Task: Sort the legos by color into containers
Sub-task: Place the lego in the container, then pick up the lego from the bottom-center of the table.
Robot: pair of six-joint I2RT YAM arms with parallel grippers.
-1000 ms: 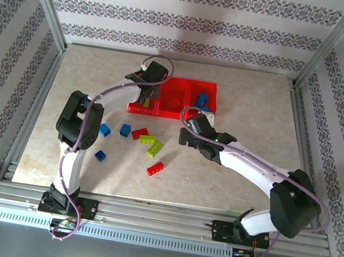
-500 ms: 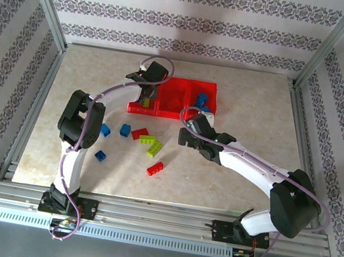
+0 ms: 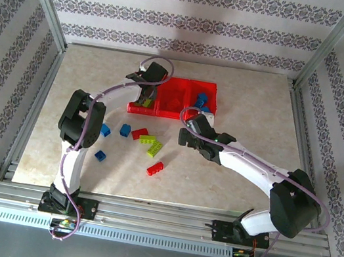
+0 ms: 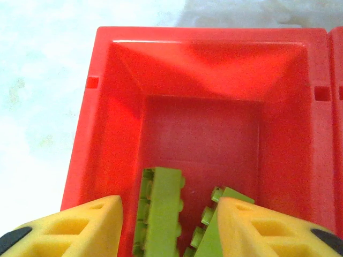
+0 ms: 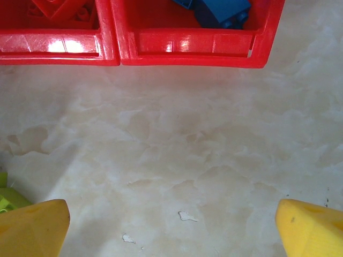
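Observation:
The containers, three red bins joined as one tray [image 3: 180, 89], stand at the back centre. My left gripper [image 3: 147, 92] hangs over the left bin [image 4: 203, 80], open. Two lime green legos lie on that bin's floor: one [image 4: 161, 209] stands free between the yellow fingers, the other [image 4: 211, 230] leans by the right finger [image 4: 262, 230]. Blue legos [image 3: 200, 99] lie in the right bin. My right gripper [image 3: 187, 135] is wide open and empty above bare table [image 5: 171, 230]. Blue [image 3: 105, 129], red [image 3: 139, 133] and green [image 3: 149, 142] legos are scattered on the table.
In the right wrist view the tray's front wall [image 5: 187, 45] runs along the top, with a blue lego [image 5: 220, 10] and a red lego [image 5: 59, 8] behind it. A green lego [image 5: 8, 199] peeks in at the left. Metal frame rails border the table.
My left gripper's jaws have spread apart over the left bin, and the green lego lies loose between them. The right arm has stayed still.

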